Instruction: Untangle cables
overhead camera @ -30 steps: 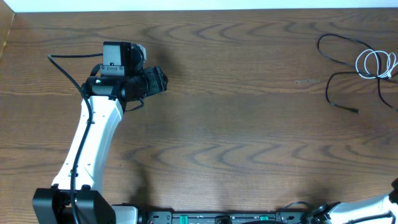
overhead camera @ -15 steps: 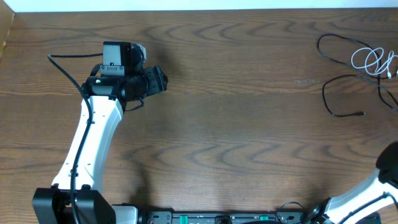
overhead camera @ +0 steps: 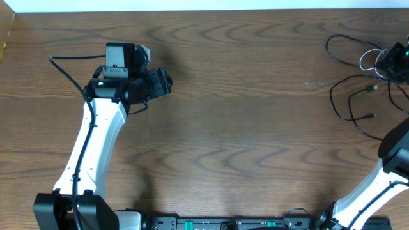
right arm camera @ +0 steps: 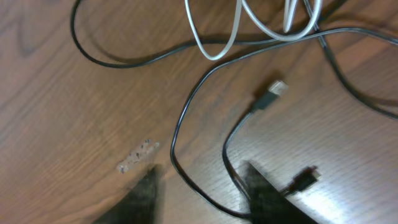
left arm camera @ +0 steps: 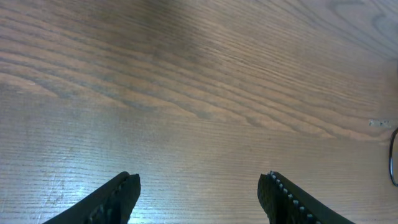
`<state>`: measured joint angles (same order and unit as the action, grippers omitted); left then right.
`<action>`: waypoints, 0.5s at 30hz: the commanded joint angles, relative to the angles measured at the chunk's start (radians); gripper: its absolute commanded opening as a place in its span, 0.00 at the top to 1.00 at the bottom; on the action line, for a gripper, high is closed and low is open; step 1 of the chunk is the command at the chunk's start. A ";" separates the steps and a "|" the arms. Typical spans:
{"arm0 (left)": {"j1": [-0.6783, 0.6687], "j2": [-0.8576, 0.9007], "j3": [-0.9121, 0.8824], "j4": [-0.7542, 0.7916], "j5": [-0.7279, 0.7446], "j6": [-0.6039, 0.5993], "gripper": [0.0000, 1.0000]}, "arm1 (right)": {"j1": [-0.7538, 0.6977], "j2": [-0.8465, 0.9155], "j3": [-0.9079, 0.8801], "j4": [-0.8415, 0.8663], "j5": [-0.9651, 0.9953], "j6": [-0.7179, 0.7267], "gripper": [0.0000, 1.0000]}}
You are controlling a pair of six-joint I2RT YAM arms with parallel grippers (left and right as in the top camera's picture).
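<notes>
1. Your tangle sits at the table's (overhead camera: 255, 134) 2 to 3 o'clock edge in the overhead view. The white cable (right arm camera: 213, 57) and the black cables (right arm camera: 176, 134) lie together there.
2. The white cable shows as loops at 12 o'clock in the right wrist view, crossed with black strands. Overhead, only a short white arc shows, just beside the right gripper (right arm camera: 199, 169).
3. One black strand swings wide toward 10 o'clock from the white loops. Another curls down past centre toward 6 o'clock.
4. The USB plug (right arm camera: 273, 93) lies loose on the wood, just to 3 o'clock of centre. A small plug (right arm camera: 308, 177) sits at 5 o'clock, too blurred to tell its type.
5. The right gripper's fingers are spread apart with nothing pinched. It is over the tangle, and a black strand runs on the wood under the gap. The tips do not touch the table.
6. The left gripper (left arm camera: 199, 180) has its fingers spread wide and holds nothing. It is over bare wood at the table's 10 o'clock, well apart from the tangle.
7. A sliver of black cable shows at 3 o'clock in the left wrist view.
8. A pale scuff (right arm camera: 137, 155) marks the wood at 8 o'clock in the right wrist view, near the curling strand but not touching it.
</notes>
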<state>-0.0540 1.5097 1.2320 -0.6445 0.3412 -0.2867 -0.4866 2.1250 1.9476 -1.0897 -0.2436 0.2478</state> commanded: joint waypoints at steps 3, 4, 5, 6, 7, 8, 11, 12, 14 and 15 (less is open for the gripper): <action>0.002 0.000 -0.004 0.000 -0.003 0.017 0.34 | -0.006 -0.007 -0.010 0.003 -0.095 -0.017 0.46; 0.002 0.000 -0.004 0.000 -0.003 0.017 0.34 | -0.006 -0.018 -0.006 -0.005 -0.132 -0.047 0.45; 0.002 0.000 -0.004 0.000 -0.003 0.017 0.34 | -0.002 -0.037 -0.003 -0.012 -0.185 -0.086 0.43; 0.002 0.000 -0.004 -0.003 -0.003 0.017 0.34 | 0.003 -0.055 -0.001 -0.022 -0.229 -0.125 0.40; 0.002 0.000 -0.004 -0.010 -0.003 0.017 0.31 | 0.011 -0.084 0.001 -0.042 -0.270 -0.161 0.36; 0.002 0.000 -0.004 -0.014 -0.003 0.017 0.20 | 0.020 -0.109 0.001 -0.059 -0.285 -0.181 0.35; 0.002 0.000 -0.004 -0.015 -0.003 0.017 0.02 | 0.069 -0.216 0.001 -0.108 -0.287 -0.243 0.34; 0.002 0.000 -0.004 -0.020 -0.003 0.017 0.02 | 0.094 -0.262 0.001 -0.126 -0.286 -0.272 0.33; 0.002 0.000 -0.004 -0.029 -0.003 0.017 0.02 | 0.138 -0.340 0.001 -0.158 -0.274 -0.314 0.27; 0.002 0.000 -0.004 -0.029 -0.003 0.017 0.02 | 0.164 -0.382 0.001 -0.179 -0.256 -0.317 0.23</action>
<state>-0.0540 1.5097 1.2320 -0.6659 0.3408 -0.2829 -0.3874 1.8801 1.9289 -1.2339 -0.4808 0.0246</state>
